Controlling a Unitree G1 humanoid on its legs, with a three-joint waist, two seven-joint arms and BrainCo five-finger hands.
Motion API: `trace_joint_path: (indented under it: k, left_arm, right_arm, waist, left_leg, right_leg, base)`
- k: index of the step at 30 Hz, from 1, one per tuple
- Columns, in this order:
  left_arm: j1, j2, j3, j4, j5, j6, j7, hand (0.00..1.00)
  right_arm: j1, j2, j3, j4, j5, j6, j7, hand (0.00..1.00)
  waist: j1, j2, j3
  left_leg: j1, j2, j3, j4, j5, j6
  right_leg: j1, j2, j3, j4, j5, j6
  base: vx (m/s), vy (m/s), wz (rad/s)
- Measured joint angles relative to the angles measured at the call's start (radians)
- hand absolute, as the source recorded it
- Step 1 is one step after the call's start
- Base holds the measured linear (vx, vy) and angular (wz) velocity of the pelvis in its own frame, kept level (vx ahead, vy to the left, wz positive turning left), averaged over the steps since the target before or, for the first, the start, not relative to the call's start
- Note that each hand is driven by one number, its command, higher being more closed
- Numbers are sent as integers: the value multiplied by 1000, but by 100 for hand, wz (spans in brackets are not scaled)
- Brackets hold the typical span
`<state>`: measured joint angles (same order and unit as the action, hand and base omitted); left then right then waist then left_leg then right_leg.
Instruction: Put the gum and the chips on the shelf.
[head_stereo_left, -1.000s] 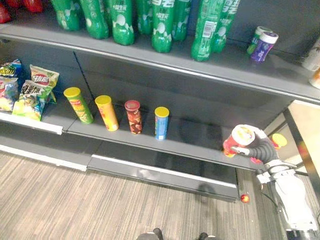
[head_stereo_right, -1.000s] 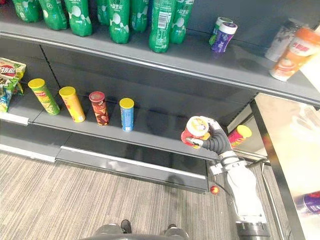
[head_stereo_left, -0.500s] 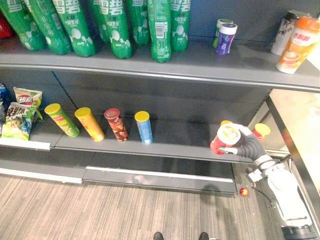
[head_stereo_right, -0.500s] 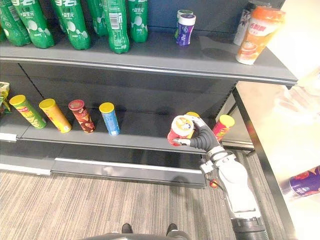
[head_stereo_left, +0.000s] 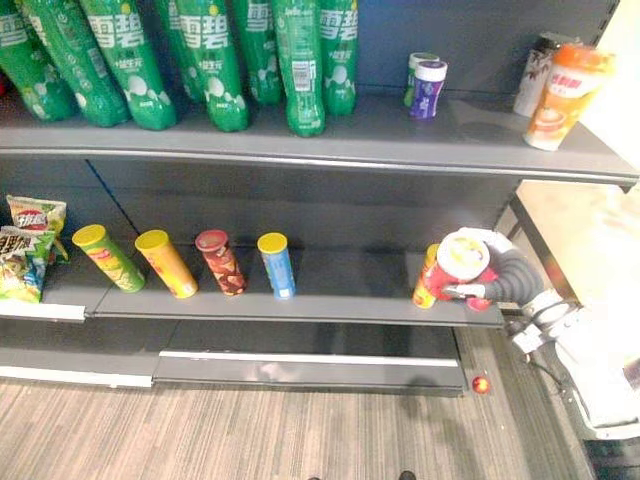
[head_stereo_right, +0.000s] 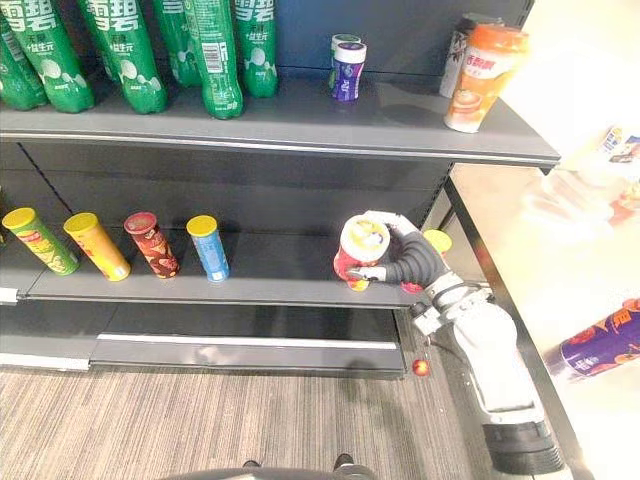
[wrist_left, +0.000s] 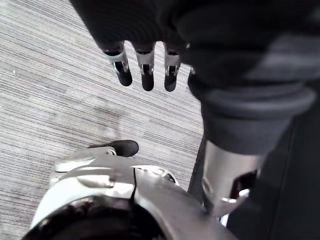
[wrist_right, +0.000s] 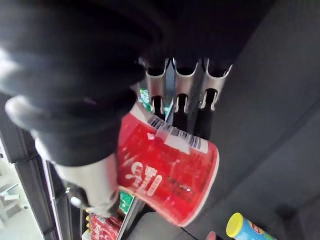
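Observation:
My right hand (head_stereo_right: 412, 262) is shut on a red chips can (head_stereo_right: 360, 248) with a white lid. It holds the can tilted over the right end of the lower shelf (head_stereo_left: 340, 300). In the right wrist view its fingers (wrist_right: 176, 95) and thumb curl round the red can (wrist_right: 170, 177). A yellow can (head_stereo_left: 424, 280) stands right beside the held one, and a yellow lid (head_stereo_right: 437, 241) shows behind the hand. Two gum bottles (head_stereo_left: 427, 76), one purple and one green, stand on the upper shelf (head_stereo_left: 400, 130). My left hand (wrist_left: 145, 70) hangs over the floor, fingers straight and holding nothing.
A green (head_stereo_left: 100, 257), a yellow (head_stereo_left: 166, 263), a brown-red (head_stereo_left: 219, 263) and a blue can (head_stereo_left: 276, 266) stand in a row on the lower shelf. Chip bags (head_stereo_left: 25, 250) lie further left. Green bottles (head_stereo_left: 210, 50) and an orange cup (head_stereo_left: 558, 95) fill the upper shelf. A table (head_stereo_right: 560, 260) stands at the right.
The whole picture has shifted, so the camera has moved. My right hand keeps its hold on the red can and has lifted it higher above the lower shelf, next to the yellow can.

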<state>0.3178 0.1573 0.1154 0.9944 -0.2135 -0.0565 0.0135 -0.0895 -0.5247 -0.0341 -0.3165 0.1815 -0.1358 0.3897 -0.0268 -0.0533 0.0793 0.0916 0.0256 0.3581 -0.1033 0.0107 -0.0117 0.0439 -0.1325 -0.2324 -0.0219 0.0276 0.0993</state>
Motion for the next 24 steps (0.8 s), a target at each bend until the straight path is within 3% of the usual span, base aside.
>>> trace_joint_path:
  k: [2, 9, 13, 18, 24]
  left_arm:
    - [0, 0, 0, 0, 1, -1, 0, 0]
    - [1, 2, -2, 1, 1, -1, 0, 0]
    - [-1, 3, -7, 1, 2, -1, 0, 0]
    - [-10, 3, -15, 1, 2, 2, 0, 0]
    - [-19, 3, -23, -2, 7, 4, 1, 0]
  right_arm:
    - [-34, -22, 1, -2, 29, 10, 4, 100]
    - [-255, -95, 32, 29, 110, 114, 4, 100]
    - [-359, -97, 82, 83, 151, 159, -1, 100]
    - [-505, -97, 171, 205, 151, 239, -12, 100]
    - [-646, -97, 229, 383, 140, 278, -44, 100]
  waist:
    - [0, -2, -2]
    - [4, -10, -19]
    - [8, -17, -27]
    - [28, -21, -29]
    - [52, -23, -31]
  left_leg:
    - [0, 1, -1, 0, 0, 0]
    - [-1, 1, -8, 0, 6, 4]
    - [0, 2, -13, 0, 7, 5]
    - [-4, 1, -33, -1, 12, 5]
    - [-17, 3, -73, -1, 25, 5]
  right_leg:
    - [1, 1, 0, 0, 0, 0]
    - [4, 2, -4, -5, 3, -4]
    - [13, 4, -11, -13, 6, -4]
    - [18, 2, -35, -13, 6, -4]
    - [30, 5, -73, -17, 4, -7]
  base:
    - [0, 0, 0]
    - [-3, 0, 1]
    - [2, -5, 4]
    - [-8, -4, 9]
    - [-6, -12, 24]
